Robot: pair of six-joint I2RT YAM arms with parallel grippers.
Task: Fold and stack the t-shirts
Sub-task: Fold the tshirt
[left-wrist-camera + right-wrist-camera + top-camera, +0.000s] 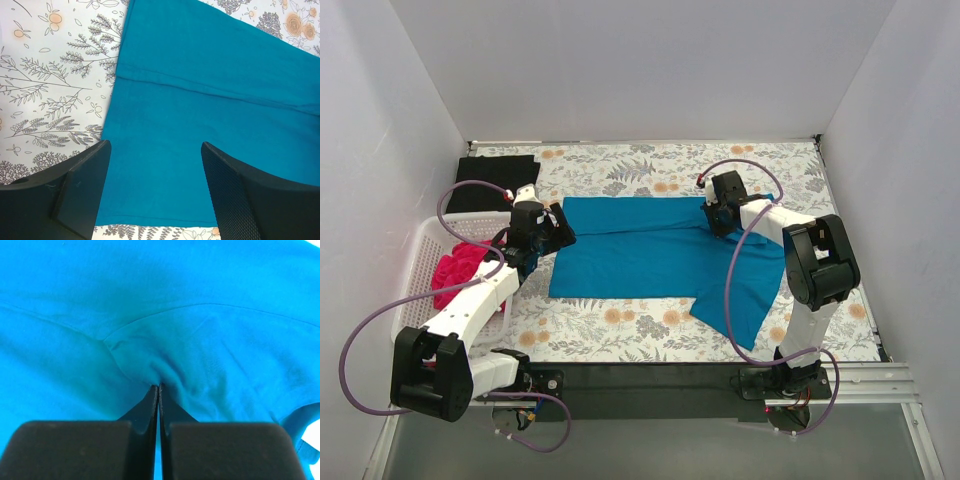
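Observation:
The teal-blue t-shirt (640, 255) lies spread across the middle of the table, one part trailing toward the near right. My left gripper (560, 228) hovers open over the shirt's left edge, and the wrist view shows flat teal cloth (200, 75) between its wide-apart fingers (156, 145). At the shirt's far right my right gripper (718, 222) is shut, its tips (159, 386) pinching a puckered fold of the teal cloth (175, 305). A black t-shirt (498, 180) lies folded at the far left corner. The magenta-pink t-shirt (460, 270) sits bunched in the basket.
A white mesh basket (420, 250) stands at the table's left edge beside the left arm. The floral table covering (640, 330) shows around the shirt. White walls close in the left, back and right sides.

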